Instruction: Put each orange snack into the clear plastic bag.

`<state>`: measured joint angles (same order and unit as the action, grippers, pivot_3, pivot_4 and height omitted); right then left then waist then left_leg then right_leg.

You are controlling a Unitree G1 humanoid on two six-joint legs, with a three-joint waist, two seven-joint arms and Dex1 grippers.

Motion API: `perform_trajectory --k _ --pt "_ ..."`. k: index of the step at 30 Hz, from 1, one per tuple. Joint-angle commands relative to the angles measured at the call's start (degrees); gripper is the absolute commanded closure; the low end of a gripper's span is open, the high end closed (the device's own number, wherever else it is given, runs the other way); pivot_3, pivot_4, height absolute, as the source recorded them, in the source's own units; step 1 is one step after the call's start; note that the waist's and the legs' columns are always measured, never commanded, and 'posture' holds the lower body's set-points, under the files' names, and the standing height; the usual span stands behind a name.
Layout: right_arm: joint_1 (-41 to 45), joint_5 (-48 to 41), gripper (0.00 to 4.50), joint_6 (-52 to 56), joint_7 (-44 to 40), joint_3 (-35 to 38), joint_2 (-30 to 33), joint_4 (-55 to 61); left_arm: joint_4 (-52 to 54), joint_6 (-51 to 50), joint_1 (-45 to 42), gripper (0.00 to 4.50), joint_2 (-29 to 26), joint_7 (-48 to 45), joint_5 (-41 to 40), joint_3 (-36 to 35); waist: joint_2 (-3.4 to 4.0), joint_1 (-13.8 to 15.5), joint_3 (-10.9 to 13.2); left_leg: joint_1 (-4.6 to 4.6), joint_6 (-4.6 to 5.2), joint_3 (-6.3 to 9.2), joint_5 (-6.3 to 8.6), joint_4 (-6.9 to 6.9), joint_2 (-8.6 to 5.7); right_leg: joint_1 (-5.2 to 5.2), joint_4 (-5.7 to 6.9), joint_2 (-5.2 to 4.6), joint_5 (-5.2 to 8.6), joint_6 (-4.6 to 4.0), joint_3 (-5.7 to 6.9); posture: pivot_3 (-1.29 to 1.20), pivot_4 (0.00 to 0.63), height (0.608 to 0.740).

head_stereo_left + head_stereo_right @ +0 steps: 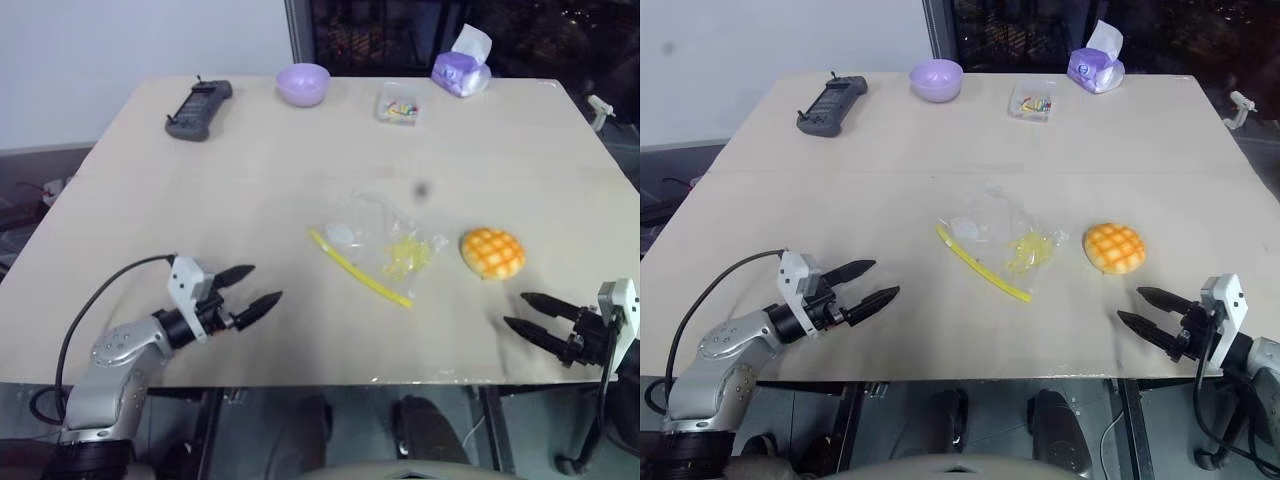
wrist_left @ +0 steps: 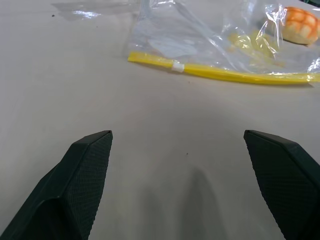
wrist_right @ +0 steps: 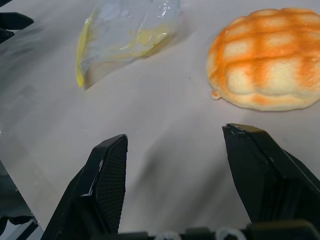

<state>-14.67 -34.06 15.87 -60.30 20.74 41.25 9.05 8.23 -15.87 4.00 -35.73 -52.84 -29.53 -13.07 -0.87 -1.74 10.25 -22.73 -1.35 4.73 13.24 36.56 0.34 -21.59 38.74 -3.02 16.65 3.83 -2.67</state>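
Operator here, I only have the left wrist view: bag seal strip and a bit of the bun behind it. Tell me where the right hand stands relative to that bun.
Observer: The right hand sits at the table's near edge, just short of the orange snack, fingers apart, empty.
Operator: Report whether the bun is inside the bag.
Observer: No. It lies on bare table beside the clear plastic bag, on the robot's right of it.
Operator: Describe your view of my left hand.
Observer: The left hand is open and empty, near the table's front edge, pointing toward the bag.
Operator: List what lies along the far edge.
Observer: A black controller, lilac bowl, small clear box and purple tissue pack.
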Motion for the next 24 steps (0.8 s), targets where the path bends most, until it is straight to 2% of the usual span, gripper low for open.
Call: perform_trajectory --k 1,12,14,18,24 --pt "0.2 -1.1 1.21 -0.2 0.2 1.7 -0.2 2.0 0.4 0.8 -0.9 0.04 -0.6 -0.6 -0.5 -1.2 0.00 0.0 0.0 0.00 0.00 0.00 0.00 0.00 0.00 0.00 0.00 0.00 0.00 0.00 0.00 0.00 0.150 0.740" --pt "-0.2 -1.5 1.21 0.1 1.0 1.6 -0.2 3.8 -2.9 2.4 -3.0 0.04 -0.3 -1.4 0.9 -0.3 0.00 0.0 0.0 0.00 0.00 0.00 0.00 0.00 0.00 0.00 0.01 0.00 0.00 0.00 0.00 0.00 0.150 0.740" --pt "-0.1 -2.1 1.21 0.6 1.3 1.2 -0.4 5.2 -3.9 0.2 -4.0 0.04 -0.6 -0.3 1.3 0.5 0.00 0.0 0.0 0.00 0.00 0.00 0.00 0.00 0.00 0.00 0.00 0.00 0.00 0.00 0.00 0.00 0.150 0.740" --pt "0.6 -5.5 1.21 2.9 1.2 0.6 -0.6 9.9 -7.4 -7.1 -10.2 0.04 -0.7 -0.7 -0.7 2.2 0.00 0.2 0.0 0.00 0.00 0.04 0.00 0.01 -0.01 0.00 0.04 0.02 0.00 0.01 0.04 0.00 0.150 0.740" --pt "2.1 -7.4 1.21 4.4 0.2 0.8 0.1 12.1 -16.0 -10.0 -21.3 0.04 -0.9 -7.8 -2.7 3.3 -0.03 0.2 0.0 -0.04 0.00 0.06 0.00 0.11 -0.03 0.01 0.07 0.03 -0.01 0.01 0.07 0.00 0.150 0.740"
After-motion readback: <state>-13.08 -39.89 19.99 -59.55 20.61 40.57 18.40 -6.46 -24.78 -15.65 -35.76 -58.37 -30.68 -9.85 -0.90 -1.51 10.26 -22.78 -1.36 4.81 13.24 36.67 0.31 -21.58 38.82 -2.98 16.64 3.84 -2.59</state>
